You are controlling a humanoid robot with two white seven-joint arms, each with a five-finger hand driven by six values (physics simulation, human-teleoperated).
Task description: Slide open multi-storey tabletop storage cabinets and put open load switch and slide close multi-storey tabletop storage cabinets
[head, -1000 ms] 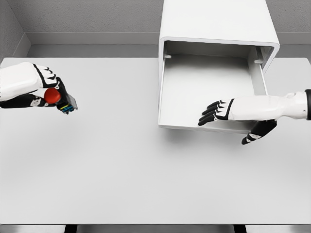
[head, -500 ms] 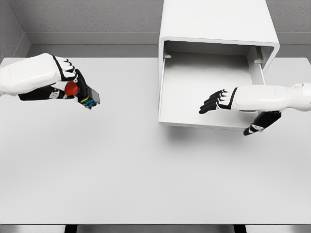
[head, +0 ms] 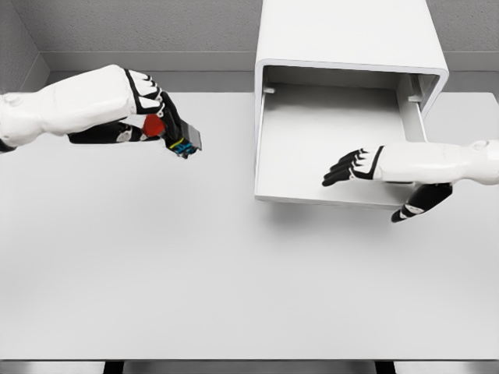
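Observation:
A white tabletop cabinet (head: 351,35) stands at the back right of the table, its drawer (head: 335,195) slid out toward me and empty. My left hand (head: 152,117) is above the table left of the drawer, shut on the load switch (head: 173,134), a small dark block with a red knob and coloured terminals. My right hand (head: 366,175) hovers over the drawer's front right part, fingers spread and pointing left, thumb hanging outside the front wall, holding nothing.
The white table (head: 195,273) stretches wide in front of the cabinet. A grey wall (head: 140,31) closes off the back edge.
My left hand has carried the load switch up and to the right, closer to the drawer. The right hand has drifted slightly right and up over the drawer.

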